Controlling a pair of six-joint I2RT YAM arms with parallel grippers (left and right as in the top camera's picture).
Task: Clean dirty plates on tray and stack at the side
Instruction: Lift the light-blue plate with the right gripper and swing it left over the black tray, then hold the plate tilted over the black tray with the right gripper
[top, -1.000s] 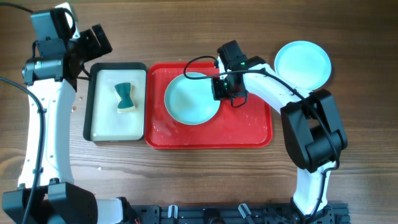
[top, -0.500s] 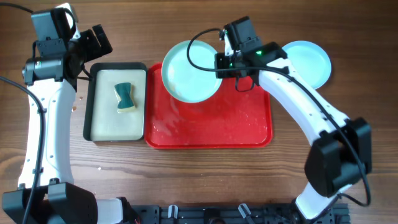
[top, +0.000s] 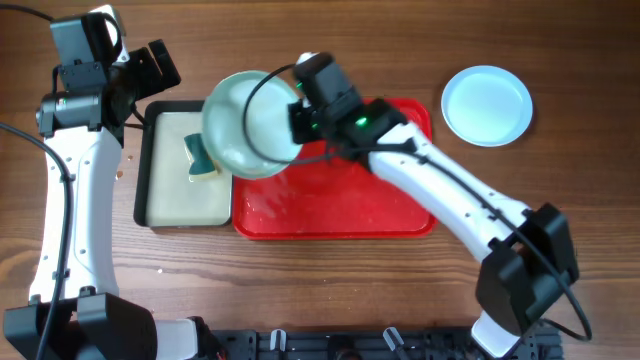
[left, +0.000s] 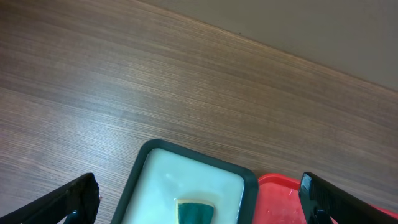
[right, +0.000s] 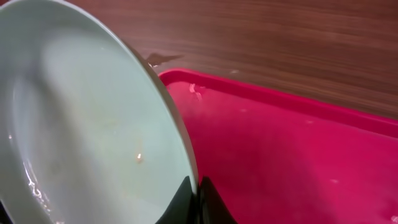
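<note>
Right gripper (top: 299, 122) is clamped on the rim of a pale blue plate (top: 240, 125). In the right wrist view its fingertips (right: 196, 200) pinch the plate's edge (right: 81, 137) with no gap showing. The plate hangs raised over the left end of the red tray (top: 350, 195), and it spills past that end across the nearer side of the black-rimmed tray (top: 141, 180). A few small specks and wet glints mark its inside. It hides part of the green sponge (top: 203, 170) lying in the black-rimmed tray. Small wet flecks dot the red tray's floor (right: 298, 155).

A second pale blue plate (top: 487, 105) lies flat on the table just off the red tray's far right corner, apart from it.

Left gripper (top: 150, 70) hovers beyond the black-rimmed tray, on the side away from the red tray. Its fingers are spread wide and hold nothing.
</note>
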